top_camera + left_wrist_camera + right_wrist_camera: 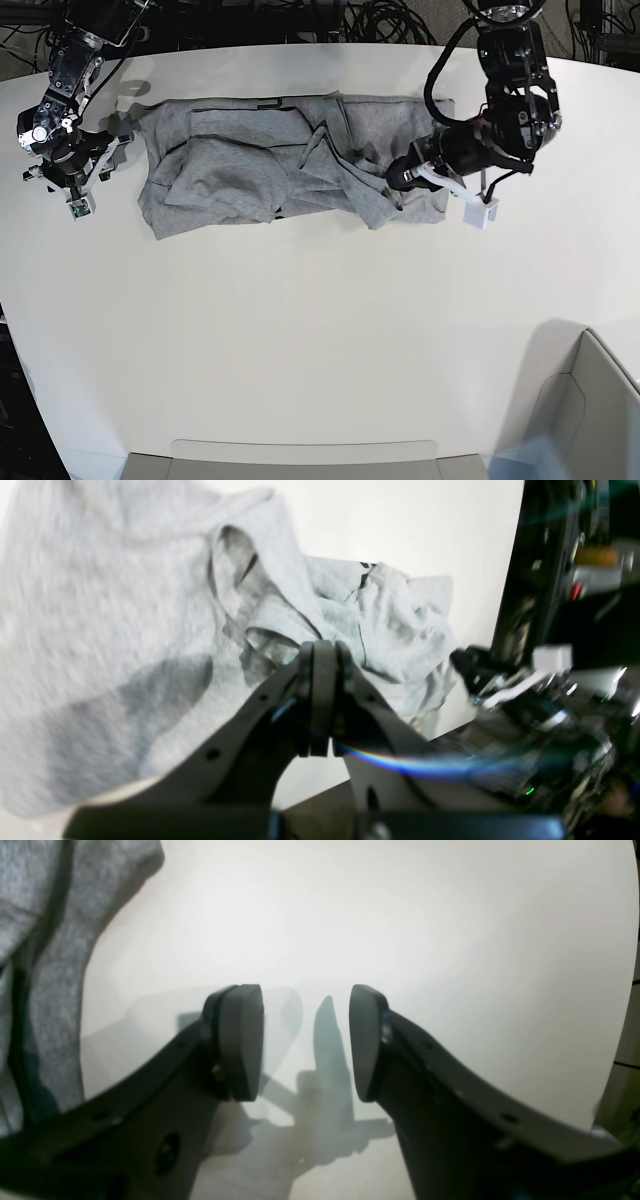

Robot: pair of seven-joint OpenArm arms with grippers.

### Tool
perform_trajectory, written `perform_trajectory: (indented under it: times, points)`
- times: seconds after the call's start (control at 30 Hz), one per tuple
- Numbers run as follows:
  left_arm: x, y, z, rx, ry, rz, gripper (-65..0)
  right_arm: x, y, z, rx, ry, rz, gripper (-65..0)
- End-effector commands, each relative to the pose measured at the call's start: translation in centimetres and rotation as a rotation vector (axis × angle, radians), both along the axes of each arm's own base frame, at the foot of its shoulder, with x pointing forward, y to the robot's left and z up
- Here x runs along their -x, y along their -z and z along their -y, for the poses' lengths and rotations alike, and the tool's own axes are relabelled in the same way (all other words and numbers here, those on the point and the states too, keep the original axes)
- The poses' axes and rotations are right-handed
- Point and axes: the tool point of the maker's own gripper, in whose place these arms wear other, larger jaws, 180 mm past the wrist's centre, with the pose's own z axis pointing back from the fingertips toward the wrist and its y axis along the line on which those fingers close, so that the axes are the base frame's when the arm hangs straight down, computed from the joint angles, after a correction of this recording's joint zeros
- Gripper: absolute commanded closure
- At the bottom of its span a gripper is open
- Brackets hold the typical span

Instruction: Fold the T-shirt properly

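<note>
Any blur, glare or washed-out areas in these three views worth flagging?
Left wrist: motion blur smears the T-shirt, and a rainbow flare streaks below the shut left gripper. Right wrist: the table is blown out white, with the open right gripper casting soft double shadows. Base: sharp and evenly lit.

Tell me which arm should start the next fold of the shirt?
Left. The left gripper is closed in the air above the T-shirt's crumpled end. The right gripper is open over bare table, beside the shirt's other end, gripping nothing.
</note>
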Motion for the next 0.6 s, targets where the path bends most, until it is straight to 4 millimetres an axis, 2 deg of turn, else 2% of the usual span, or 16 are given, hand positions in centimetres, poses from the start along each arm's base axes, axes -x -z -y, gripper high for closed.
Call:
perform_trajectory:
  times: [0.0, 0.1, 0.2, 0.33, 0.47, 0.57]
  points:
    - [0.2, -0.1, 0.6, 0.048, -0.012, -0.056, 0.0, -0.9, -1.1, 0.2, 0.012, -0.023, 0.036, -27.9]
    - [1.1, 2.0, 1.7, 0.068, -0.024, -0.180, 0.0, -0.9, -1.2, 0.2, 0.011, -0.023, 0.038, -27.9]
    - [0.9, 3.3, 2.4, 0.034, -0.029, -0.242, 0.0, -0.9, -1.2, 0.2, 0.012, -0.023, 0.039, -27.9]
    - [1.1, 4.9, 2.1, -0.042, -0.053, -0.293, 0.0, -0.9, -1.3, 0.2, 0.013, -0.024, 0.041, -27.9]
    - [1.1, 4.9, 2.6, -0.046, -0.044, -0.290, 0.0, -0.9, -1.3, 0.3, 0.013, -0.021, 0.041, -27.9]
    - [-0.2, 4.2, 3.4, -0.030, -0.057, -0.247, 0.0, -0.8, -1.2, 0.3, 0.013, -0.021, 0.040, -27.9]
